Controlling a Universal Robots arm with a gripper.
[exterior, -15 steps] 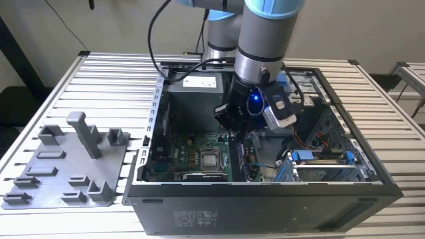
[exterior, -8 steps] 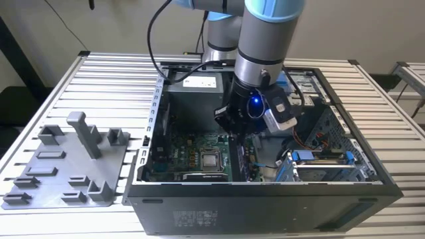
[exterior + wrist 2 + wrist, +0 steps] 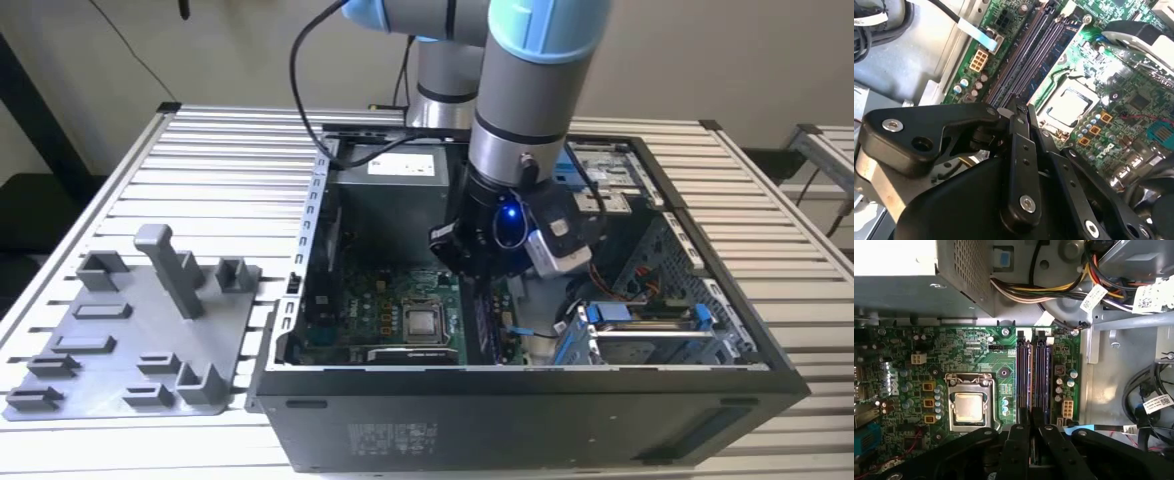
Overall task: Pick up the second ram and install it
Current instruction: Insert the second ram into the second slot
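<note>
One end effector hung inside the open computer case, fingers pressed together on the second ram, a thin dark strip. Just beyond its tips ran the memory slots, the silver processor beside them.

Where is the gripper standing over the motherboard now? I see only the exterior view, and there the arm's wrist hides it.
Observer: In the first wrist view the gripper stands over one end of the long memory slots.
Operator: What lies beside those slots?
Observer: The silver processor on one side, a small white connector on the other.
Operator: Is any cable close?
Observer: In the second wrist view a pale blue flat cable ends at the board's edge, apart from the gripper.
</note>
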